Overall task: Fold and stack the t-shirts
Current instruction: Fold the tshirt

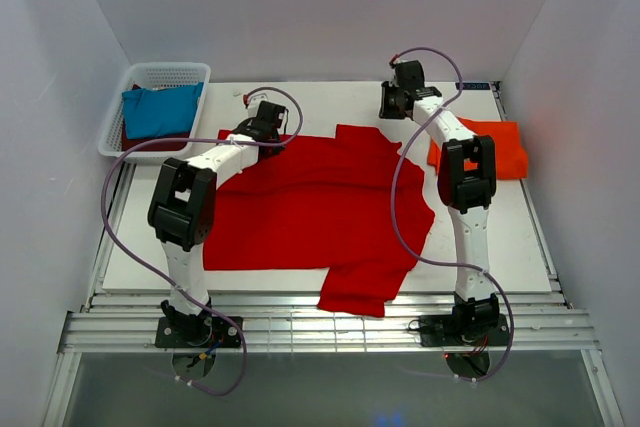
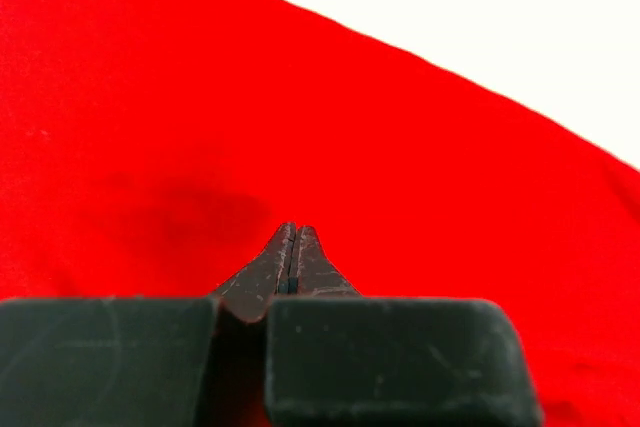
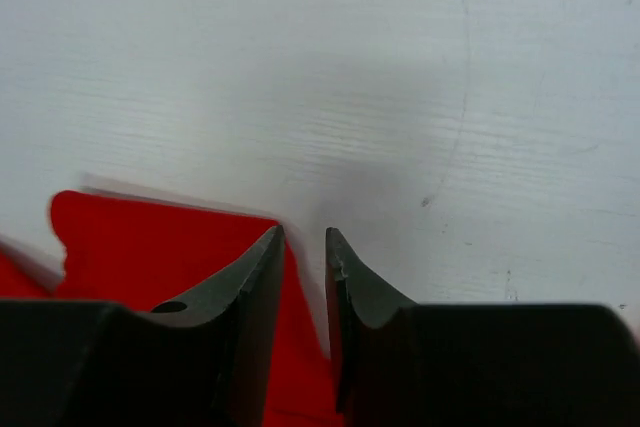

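A bright red t-shirt (image 1: 320, 207) lies spread flat across the middle of the table, one sleeve hanging over the front edge. My left gripper (image 1: 268, 119) is at its far left edge, shut. In the left wrist view the fingertips (image 2: 291, 230) meet just above the red cloth (image 2: 200, 97) with nothing visible between them. My right gripper (image 1: 397, 97) is at the shirt's far right sleeve. Its jaws (image 3: 303, 234) stand a little apart, open over the corner of the red cloth (image 3: 140, 247). An orange-red t-shirt (image 1: 490, 152) lies folded at the right. A teal-blue t-shirt (image 1: 160, 112) sits in the basket.
A white mesh basket (image 1: 190, 69) stands at the back left corner, with a dark cloth showing under the teal one. White walls close in the left, right and back. Bare white tabletop (image 3: 350, 67) lies beyond the red shirt's far edge.
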Tool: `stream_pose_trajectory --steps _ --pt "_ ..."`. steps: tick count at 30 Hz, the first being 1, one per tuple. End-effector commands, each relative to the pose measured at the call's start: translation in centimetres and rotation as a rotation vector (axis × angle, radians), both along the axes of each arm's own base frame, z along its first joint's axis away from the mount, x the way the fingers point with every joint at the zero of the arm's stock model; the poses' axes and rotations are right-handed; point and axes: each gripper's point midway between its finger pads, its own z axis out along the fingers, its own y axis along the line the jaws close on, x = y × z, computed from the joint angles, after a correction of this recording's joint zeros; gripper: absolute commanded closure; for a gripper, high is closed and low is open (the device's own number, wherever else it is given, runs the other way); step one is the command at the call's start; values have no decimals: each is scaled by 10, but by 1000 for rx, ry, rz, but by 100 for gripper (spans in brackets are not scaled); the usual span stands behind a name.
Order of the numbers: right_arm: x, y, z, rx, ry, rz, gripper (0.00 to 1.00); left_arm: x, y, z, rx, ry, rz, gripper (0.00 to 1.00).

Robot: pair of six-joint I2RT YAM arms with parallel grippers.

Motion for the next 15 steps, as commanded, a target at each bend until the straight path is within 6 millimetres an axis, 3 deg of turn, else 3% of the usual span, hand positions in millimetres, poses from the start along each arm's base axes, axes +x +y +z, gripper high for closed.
stream_pose_trajectory --steps 1,5,15 --pt "-3 -4 -28 64 89 20 71 -1 -4 3 4 0 -34 100" --pt "-10 -5 -51 74 97 48 74 -6 -1 -2 10 8 -28 100" --pt "-17 12 -52 176 104 100 74 -12 6 -1 36 6 -16 100"
